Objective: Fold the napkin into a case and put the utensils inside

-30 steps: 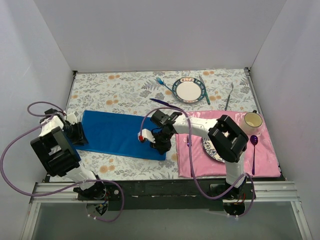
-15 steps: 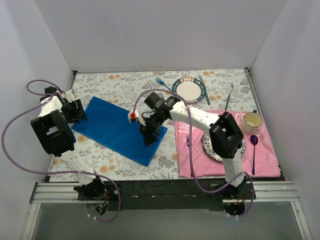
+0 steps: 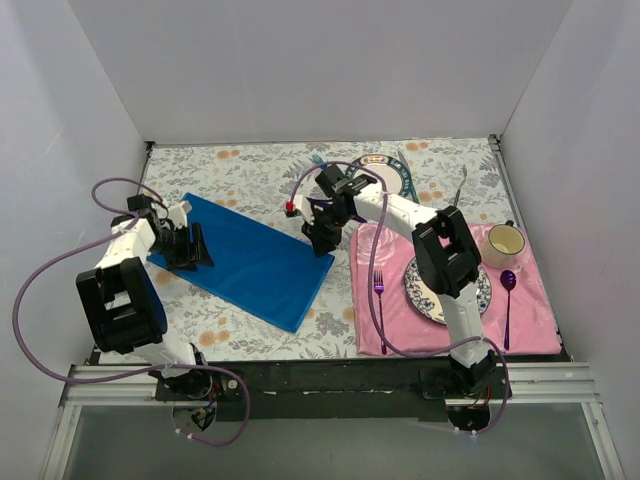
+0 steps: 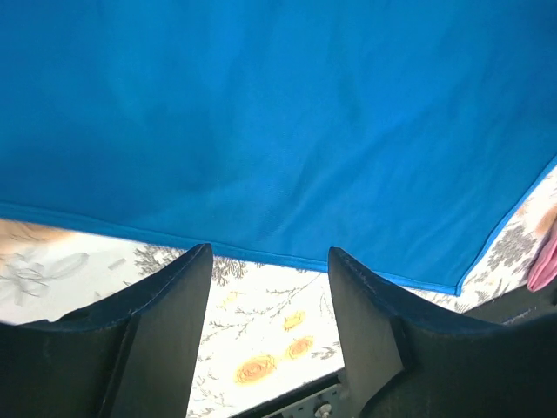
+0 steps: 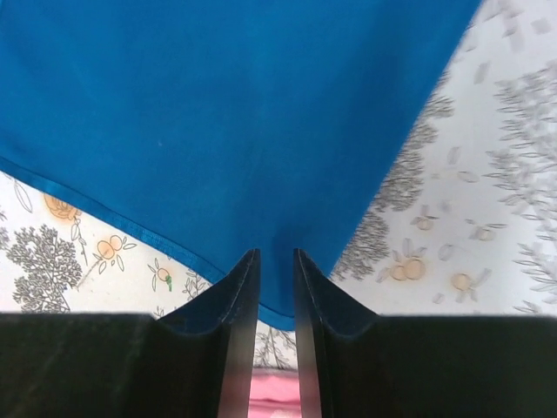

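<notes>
Top external shows me the napkin lying flat on the worktop as a slanted oblong, just left of the pink placemat. My left hand sits over the napkin's left end. In the left wrist view its fingers are spread wide, released, with the cloth's hemmed edge running across just beyond their tips. My right hand is at the napkin's right corner. In the right wrist view its fingers are drawn nearly together, holding nothing, with that corner showing through the slit between them. The light-blue fork lies beside the plate, apart from the napkin.
</notes>
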